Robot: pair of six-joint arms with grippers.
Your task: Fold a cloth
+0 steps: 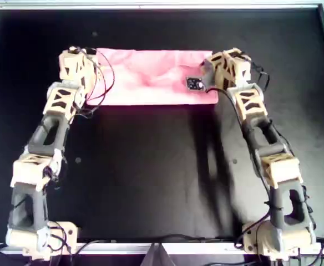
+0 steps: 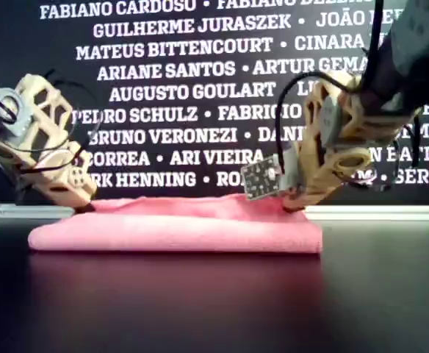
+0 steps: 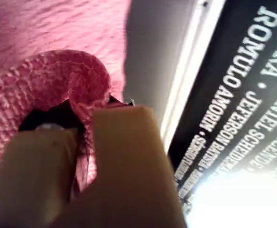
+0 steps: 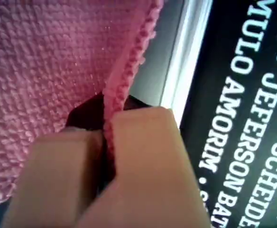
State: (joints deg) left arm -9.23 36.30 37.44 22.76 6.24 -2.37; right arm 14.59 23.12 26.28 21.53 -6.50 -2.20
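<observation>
Closest to the wrist cameras, beige fingers (image 4: pixel 143 156) pinch pink fabric: the right gripper (image 4: pixel 105 142) is closed on a hem of the cloth (image 1: pixel 148 76), and the left gripper (image 3: pixel 84 137) is closed on a bunched corner. The cloth lies as a long band at the far side of the black table (image 1: pixel 151 166) in the overhead view. One fold looks made; next, I think, both grippers must release.

overhead: pretty soft, arm shadows on the dark table (image 1: pixel 151 166)
exterior: foreground blurry, wall lettering (image 2: pixel 178 70) sharp
wrist cams: fingers (image 4: pixel 143 156) blurred, white glare blown out beside the lettering
</observation>
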